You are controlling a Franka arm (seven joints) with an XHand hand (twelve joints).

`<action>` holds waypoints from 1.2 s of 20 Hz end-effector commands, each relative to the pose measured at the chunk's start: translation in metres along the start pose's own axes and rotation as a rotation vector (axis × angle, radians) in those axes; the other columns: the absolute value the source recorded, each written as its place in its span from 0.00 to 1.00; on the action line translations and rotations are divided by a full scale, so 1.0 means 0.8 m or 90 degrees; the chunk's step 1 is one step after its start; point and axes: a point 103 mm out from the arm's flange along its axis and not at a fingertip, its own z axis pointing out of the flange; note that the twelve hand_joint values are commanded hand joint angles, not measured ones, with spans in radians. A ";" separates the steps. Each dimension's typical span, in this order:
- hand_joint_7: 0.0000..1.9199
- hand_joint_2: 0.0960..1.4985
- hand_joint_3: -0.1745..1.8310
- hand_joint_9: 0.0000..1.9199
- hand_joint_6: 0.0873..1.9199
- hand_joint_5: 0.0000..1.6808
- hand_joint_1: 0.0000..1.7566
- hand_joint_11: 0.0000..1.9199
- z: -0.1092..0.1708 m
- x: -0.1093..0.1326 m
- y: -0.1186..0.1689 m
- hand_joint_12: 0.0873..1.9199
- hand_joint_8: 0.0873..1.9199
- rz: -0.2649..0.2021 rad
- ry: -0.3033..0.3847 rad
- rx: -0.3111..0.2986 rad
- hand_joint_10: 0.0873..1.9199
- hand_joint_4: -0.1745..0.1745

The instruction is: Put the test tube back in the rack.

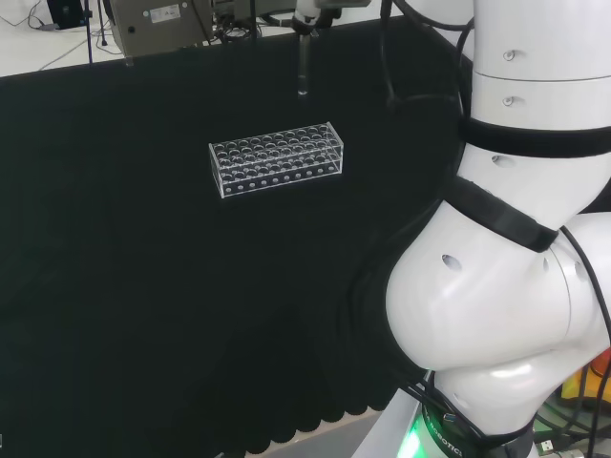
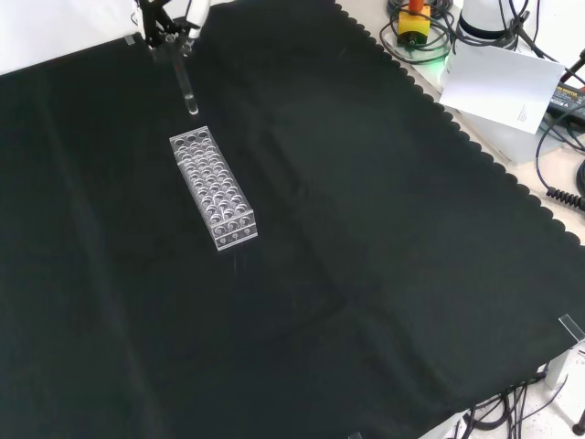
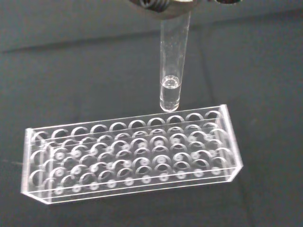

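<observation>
A clear test tube [image 1: 303,67] hangs upright from the hand [image 1: 311,13], pinched at its top end. In the front view the hand [image 2: 170,24] is at the top left and the test tube [image 2: 186,87] points down, its tip just above the far end of the rack [image 2: 212,187]. The clear plastic rack [image 1: 276,158] with several rows of holes stands on the black cloth, and all its holes look empty. In the wrist view the test tube [image 3: 171,66] hangs from the hand [image 3: 161,4], its rounded tip a little above the back row of the rack [image 3: 132,151].
The arm's white links [image 1: 506,286] rise at the right of the head view. A grey box [image 1: 158,24] stands beyond the cloth's far edge. In the front view a white box [image 2: 498,78], a yellow and red button [image 2: 413,18] and cables lie off the cloth's scalloped edge.
</observation>
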 end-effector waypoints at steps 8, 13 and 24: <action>0.91 0.64 0.09 0.65 0.31 0.68 0.80 0.44 0.043 0.032 0.008 0.60 0.14 -0.029 0.035 0.029 0.28 0.00; 0.91 0.64 0.09 0.65 0.31 0.68 0.80 0.44 0.059 0.031 0.011 0.60 0.14 -0.033 0.048 0.036 0.28 0.00; 0.91 0.64 0.09 0.65 0.31 0.68 0.80 0.45 0.077 0.034 0.010 0.60 0.14 -0.043 0.021 0.005 0.28 0.00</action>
